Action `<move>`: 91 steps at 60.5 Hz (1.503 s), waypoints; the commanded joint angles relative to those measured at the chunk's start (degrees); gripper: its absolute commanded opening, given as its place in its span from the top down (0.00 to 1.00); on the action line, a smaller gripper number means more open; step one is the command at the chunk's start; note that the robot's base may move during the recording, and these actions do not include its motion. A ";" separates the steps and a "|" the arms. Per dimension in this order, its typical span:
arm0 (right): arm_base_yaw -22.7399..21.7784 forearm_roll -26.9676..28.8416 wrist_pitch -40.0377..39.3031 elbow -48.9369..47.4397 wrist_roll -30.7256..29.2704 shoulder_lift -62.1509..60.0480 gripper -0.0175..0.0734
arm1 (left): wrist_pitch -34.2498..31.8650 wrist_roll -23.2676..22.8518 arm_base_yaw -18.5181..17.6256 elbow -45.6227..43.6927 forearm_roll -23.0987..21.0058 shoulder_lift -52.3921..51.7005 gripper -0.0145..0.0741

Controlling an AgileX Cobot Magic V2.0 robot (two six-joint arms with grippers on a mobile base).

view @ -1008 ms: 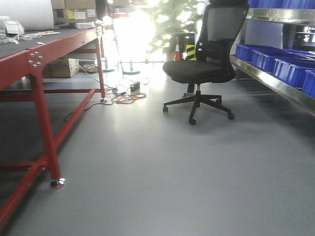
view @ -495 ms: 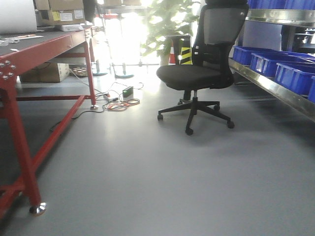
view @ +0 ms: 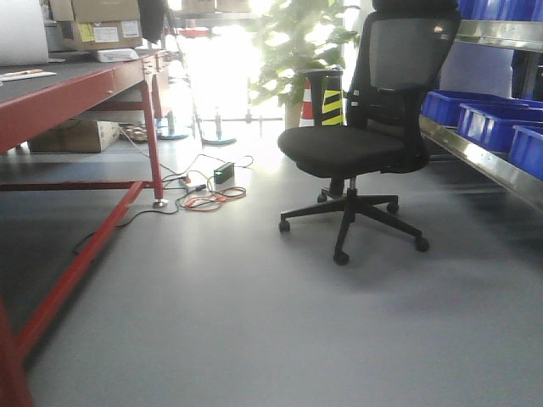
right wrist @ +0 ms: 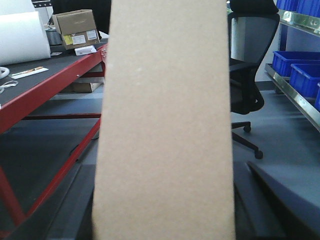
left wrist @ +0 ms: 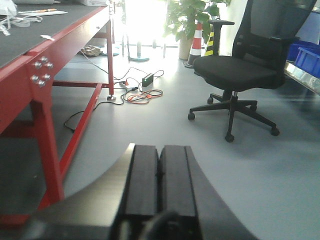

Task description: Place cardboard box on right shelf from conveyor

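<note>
The cardboard box [right wrist: 165, 125], plain tan, fills the middle of the right wrist view, standing upright between the dark fingers of my right gripper [right wrist: 165, 200], which is shut on it. My left gripper [left wrist: 159, 155] is shut with its two black pads pressed together and nothing between them, hanging over the grey floor. The right shelf [view: 488, 159], shiny steel with a raised lip, runs along the right edge of the front view, and the right shelf [right wrist: 295, 100] also shows past the box. The conveyor is out of view.
A red-framed dark-topped table [view: 76, 85] with labelled cartons [view: 97, 21] stands on the left. A black office chair [view: 356, 144] sits ahead in front of the shelf. Blue bins [view: 492, 119] fill the shelf. Cables [view: 208, 193] lie on the floor; a plant [view: 297, 38] stands behind.
The front view has moved forward: the red table and its leg slid off to the left, and the chair has grown larger and shifted right.
</note>
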 commanded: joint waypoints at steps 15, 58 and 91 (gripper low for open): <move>-0.23 -0.53 -6.10 -1.43 -0.51 1.07 0.60 | -4.79 0.02 0.07 0.56 -0.34 -0.83 0.97; -0.23 -0.53 -6.10 -1.43 -0.51 1.07 0.60 | -4.79 0.02 2.58 0.56 -0.34 -0.83 0.97; -0.23 -0.53 -6.10 -1.43 -0.51 1.07 0.60 | -4.79 0.02 4.74 0.56 -0.34 -0.83 0.97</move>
